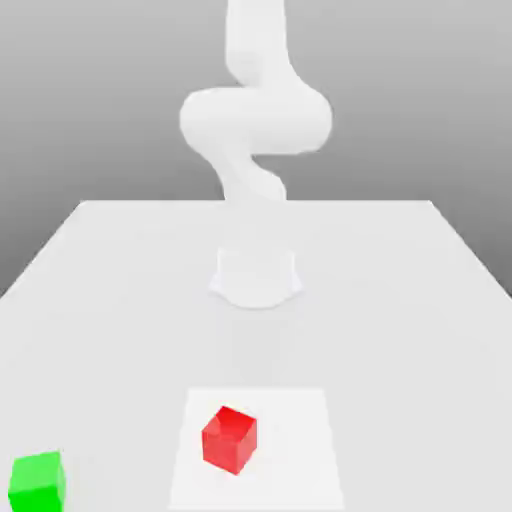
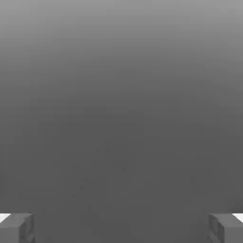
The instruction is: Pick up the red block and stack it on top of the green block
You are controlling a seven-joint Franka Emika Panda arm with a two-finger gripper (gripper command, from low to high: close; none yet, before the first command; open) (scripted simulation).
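- The pincer is standing released, its two fingers spreading wide apart and gripping nothing.
- In the hand view, grey background is filling the space between and beyond the pincer's fingers.
- The red block is lying outside the pincer's grasp, well apart from its fingers; which side of the pincer it is lying toward, I cannot tell.
- That block is resting on a white square on the table, sitting toward the exterior view's left part of the square and turning one upright edge toward that camera.
- The green block is also sitting free of the pincer and well apart from it, resting on the table; its direction from the pincer I cannot tell either.
- It is lying beyond the white square toward the exterior view's left, and the lower border of that view is cutting off its base.
- The two blocks are standing apart, with bare table between the green one and the square; the red one is not resting on the green one.
- The white arm, which is carrying the pincer, is rising from its base on the pale table, bending midway and running out past the top of the exterior view.
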